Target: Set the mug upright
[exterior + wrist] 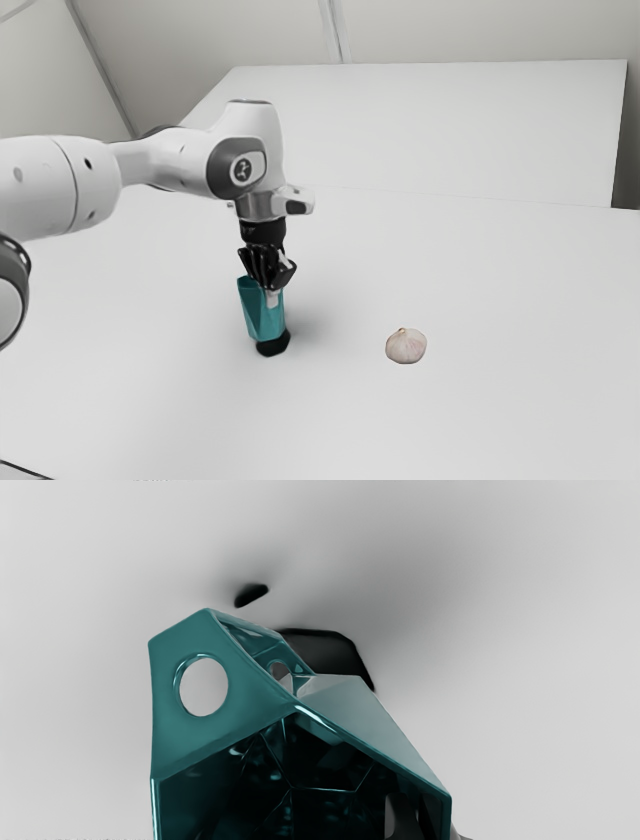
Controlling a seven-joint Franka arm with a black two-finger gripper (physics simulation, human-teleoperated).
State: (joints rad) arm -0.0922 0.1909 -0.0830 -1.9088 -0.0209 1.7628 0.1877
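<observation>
Mug | tilted, mouth up | claw pinching wall | 1 garlic bulb apart

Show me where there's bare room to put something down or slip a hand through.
On the white table, there is bare room between the teal mug and the garlic bulb, and beyond the bulb toward the exterior view's right. It's crowded at the mug: the tool is at its rim, with the arm reaching in above.
</observation>
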